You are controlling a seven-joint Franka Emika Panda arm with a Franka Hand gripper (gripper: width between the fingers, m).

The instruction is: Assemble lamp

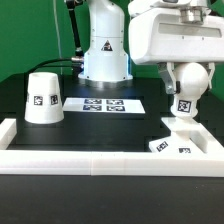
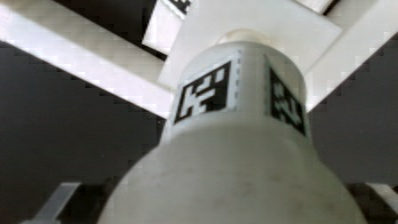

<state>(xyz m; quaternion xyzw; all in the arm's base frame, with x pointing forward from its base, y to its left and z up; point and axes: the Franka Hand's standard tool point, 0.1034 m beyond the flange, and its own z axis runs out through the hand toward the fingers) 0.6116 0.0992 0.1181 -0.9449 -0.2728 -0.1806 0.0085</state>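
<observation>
My gripper is shut on the round body of the white bulb and holds it upright, neck down. The tagged neck reaches the top of the low angular base at the exterior view's right; I cannot tell how deep it sits. In the wrist view the bulb fills the middle, its two tags face me, and the neck points at the base. The gripper shows only as two fingertips in the corners beside the bulb. The cone shade stands alone at the left.
The marker board lies flat in the middle of the black table. A raised white wall borders the front and sides. The robot's white pedestal stands at the back.
</observation>
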